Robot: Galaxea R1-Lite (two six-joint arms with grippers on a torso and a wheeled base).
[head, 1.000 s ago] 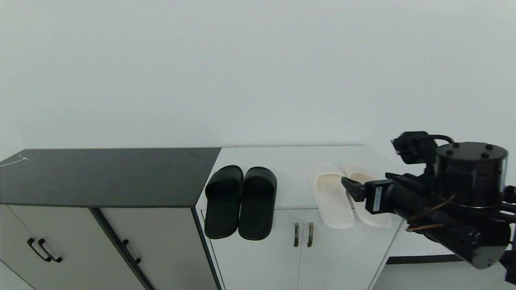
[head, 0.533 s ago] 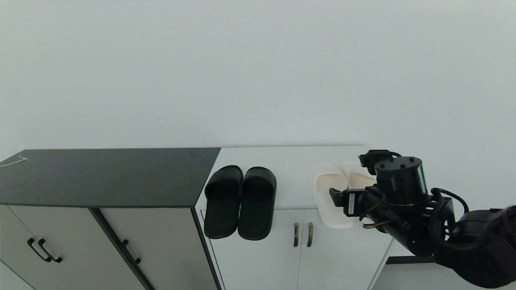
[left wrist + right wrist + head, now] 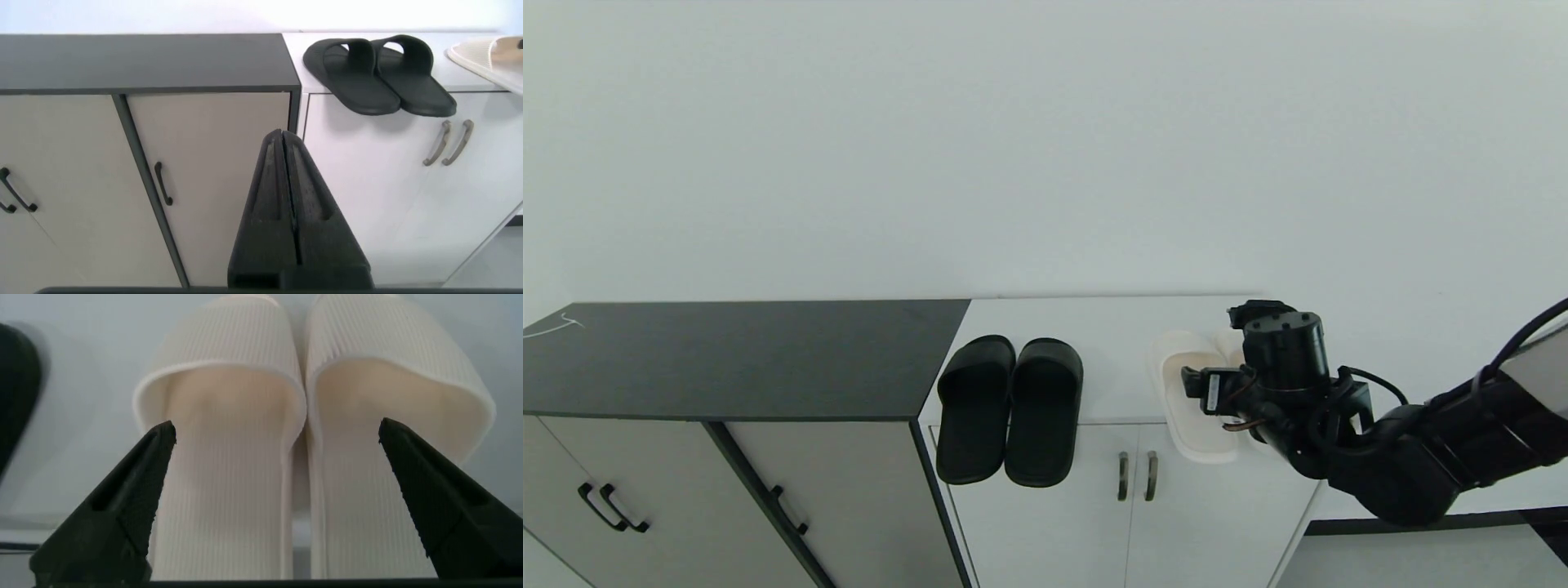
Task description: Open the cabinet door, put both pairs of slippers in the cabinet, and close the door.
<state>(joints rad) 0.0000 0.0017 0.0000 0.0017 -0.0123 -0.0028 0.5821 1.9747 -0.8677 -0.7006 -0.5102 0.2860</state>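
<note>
Two pairs of slippers are seen on top of the white cabinet (image 3: 1119, 327), whose two doors are shut, with the paired door handles (image 3: 1136, 476) standing side by side at the middle seam. The black slippers (image 3: 1010, 408) are set side by side and touching near the left end of the white top, toes toward the wall, and their heels are hung out over the front edge above the left door. The cream slippers (image 3: 1188, 400) are laid the same way further right, well apart from the black pair, with their heels over the edge above the right door. The right gripper (image 3: 276, 429) is held at the heel end of the cream pair. Its jaws are spread wide, one finger in line with each slipper, so that the inner sides of both slippers are framed between them. Nothing is clasped, and whether the fingers touch the slippers cannot be told. In the head view the right-hand cream slipper is largely hidden by this arm. The left gripper (image 3: 283, 139) is held low in front of the furniture, its jaws pressed together with nothing between them. A dark-topped cabinet (image 3: 727, 359) with grey doors is joined to the white one on its left.
</note>
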